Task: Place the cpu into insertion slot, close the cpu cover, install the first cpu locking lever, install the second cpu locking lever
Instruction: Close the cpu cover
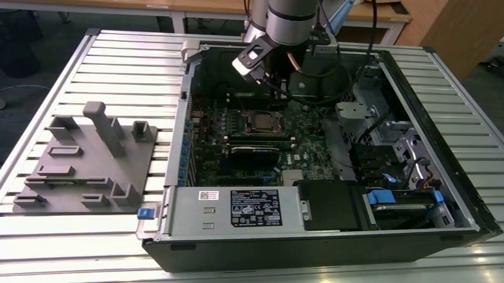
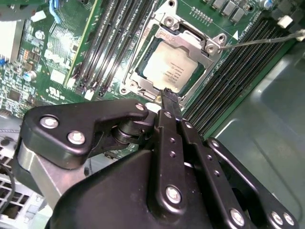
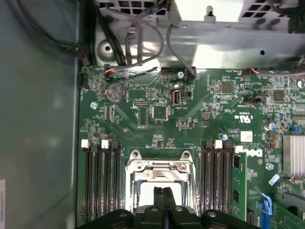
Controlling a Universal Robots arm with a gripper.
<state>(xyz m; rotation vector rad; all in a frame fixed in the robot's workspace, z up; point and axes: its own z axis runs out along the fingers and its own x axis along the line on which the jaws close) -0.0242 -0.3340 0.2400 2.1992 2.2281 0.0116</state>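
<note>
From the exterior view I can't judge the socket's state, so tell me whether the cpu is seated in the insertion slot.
Observer: Yes. In the second wrist view the cpu lies flat in the insertion slot, silver face up.
Operator: Report the cpu cover.
Observer: The cpu cover is raised open at the socket's far edge, clear of the chip's metal face.
Operator: Give me the fingers.
Observer: In both wrist views the gripper has its fingers shut together, with the tips by the slot's edge.
</note>
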